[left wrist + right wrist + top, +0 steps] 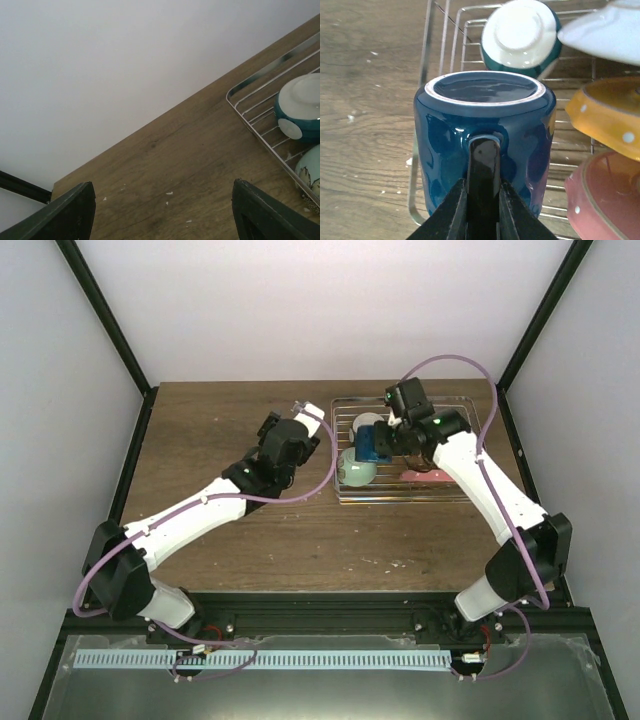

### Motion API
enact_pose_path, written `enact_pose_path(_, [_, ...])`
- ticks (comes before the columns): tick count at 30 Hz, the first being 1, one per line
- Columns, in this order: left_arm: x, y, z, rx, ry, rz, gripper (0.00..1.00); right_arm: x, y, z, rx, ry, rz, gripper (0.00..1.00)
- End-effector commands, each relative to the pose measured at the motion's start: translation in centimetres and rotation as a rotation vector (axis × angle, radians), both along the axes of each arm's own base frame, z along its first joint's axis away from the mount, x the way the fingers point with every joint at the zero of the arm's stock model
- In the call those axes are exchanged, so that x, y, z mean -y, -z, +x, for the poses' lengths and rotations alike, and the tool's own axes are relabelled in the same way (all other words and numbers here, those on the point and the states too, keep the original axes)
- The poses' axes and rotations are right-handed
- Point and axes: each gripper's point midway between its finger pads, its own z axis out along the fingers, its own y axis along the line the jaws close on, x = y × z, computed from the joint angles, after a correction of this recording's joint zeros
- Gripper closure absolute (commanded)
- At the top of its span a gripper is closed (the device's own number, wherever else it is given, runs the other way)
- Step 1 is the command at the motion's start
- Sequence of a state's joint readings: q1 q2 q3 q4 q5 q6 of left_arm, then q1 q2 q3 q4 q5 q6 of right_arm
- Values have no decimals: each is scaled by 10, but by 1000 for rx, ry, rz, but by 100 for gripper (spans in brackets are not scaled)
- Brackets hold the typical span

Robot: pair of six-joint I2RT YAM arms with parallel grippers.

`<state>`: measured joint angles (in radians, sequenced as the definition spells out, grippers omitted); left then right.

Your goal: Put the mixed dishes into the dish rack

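Lying in dish rack [260,76]: bowls [300,107], plates [607,117]

Left of the rack [470,400] the table [220,430] lies open; inside the rack, bowls [520,32] and plates [605,120] crowd the bars.

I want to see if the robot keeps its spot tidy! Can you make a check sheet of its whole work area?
Surface: brown wooden table, a few white specks.
Job's things: dish rack at the table's far right; upside-down blue-and-cream bowl, pale green bowl, orange dotted plate and pink dotted plate in it; dark blue mug held over the rack.
Clutter: nothing seen.
Grippers: left gripper open, empty, over bare table; right gripper shut on the mug's handle.
Cables: purple cables loop along both arms.
Surroundings: white walls, black frame posts.
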<state>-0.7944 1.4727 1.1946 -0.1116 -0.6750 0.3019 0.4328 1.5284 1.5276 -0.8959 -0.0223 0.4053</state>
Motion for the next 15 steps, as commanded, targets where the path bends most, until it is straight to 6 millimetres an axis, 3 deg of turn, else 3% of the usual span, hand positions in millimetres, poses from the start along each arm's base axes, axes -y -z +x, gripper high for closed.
enact_pose_path(1, [0, 2, -6, -16, 28, -30, 24, 5, -16, 3, 91, 114, -35, 99])
enact_pose_path(10, [-9, 9, -17, -22, 37, -50, 24, 9, 19, -7, 79, 192, -131, 99])
enact_pose_path(15, [-14, 13, -22, -24, 42, -35, 24, 22, 35, -8, 98, 288, -222, 99])
